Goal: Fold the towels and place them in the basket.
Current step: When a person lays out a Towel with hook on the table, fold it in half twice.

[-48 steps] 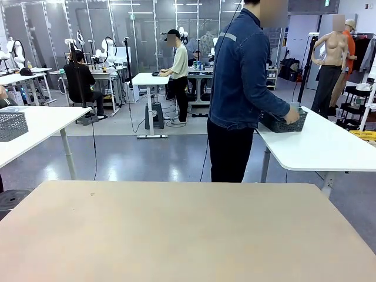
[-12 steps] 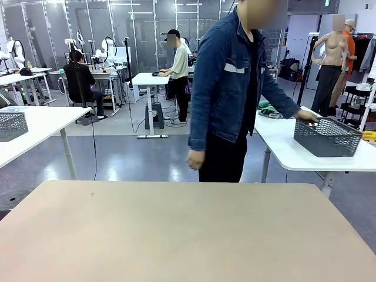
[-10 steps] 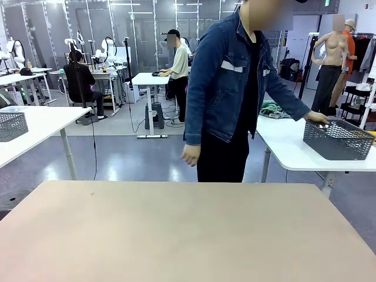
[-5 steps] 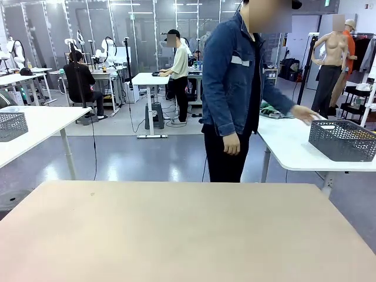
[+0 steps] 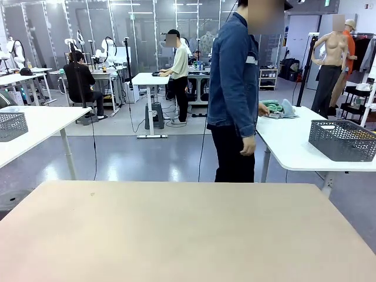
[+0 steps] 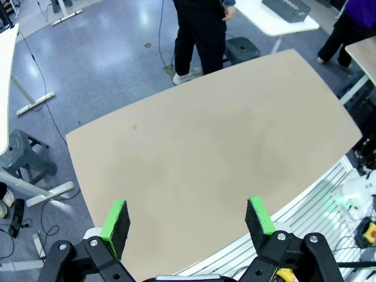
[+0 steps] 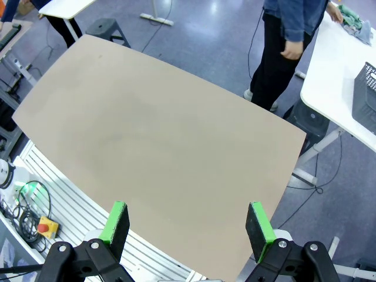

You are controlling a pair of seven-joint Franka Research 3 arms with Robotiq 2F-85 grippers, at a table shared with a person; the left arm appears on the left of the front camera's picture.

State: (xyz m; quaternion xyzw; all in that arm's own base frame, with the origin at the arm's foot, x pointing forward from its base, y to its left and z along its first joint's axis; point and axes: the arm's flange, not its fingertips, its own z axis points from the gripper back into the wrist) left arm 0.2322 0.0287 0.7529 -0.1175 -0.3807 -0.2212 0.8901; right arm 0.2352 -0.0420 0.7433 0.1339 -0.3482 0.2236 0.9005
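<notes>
Operator: Front view first, how far along?
Observer: Barely. Loose mint and grey-blue towels (image 5: 276, 107) lie heaped on the white side table (image 5: 294, 147) at two o'clock, beside the person (image 5: 235, 88). The basket (image 5: 342, 140) sits at three o'clock on that table, well apart from them. Nothing looks folded.
Operator: Left wrist view?
Observer: The left gripper (image 6: 187, 218) hangs above the bare beige table (image 6: 205, 147), jaws wide, holding nothing.
Operator: Right wrist view?
Observer: The right gripper (image 7: 187, 222) is the same, jaws wide and empty. The towels lie at one o'clock, off on the side table. I judge the task not begun: folding and basketing are all left.
</notes>
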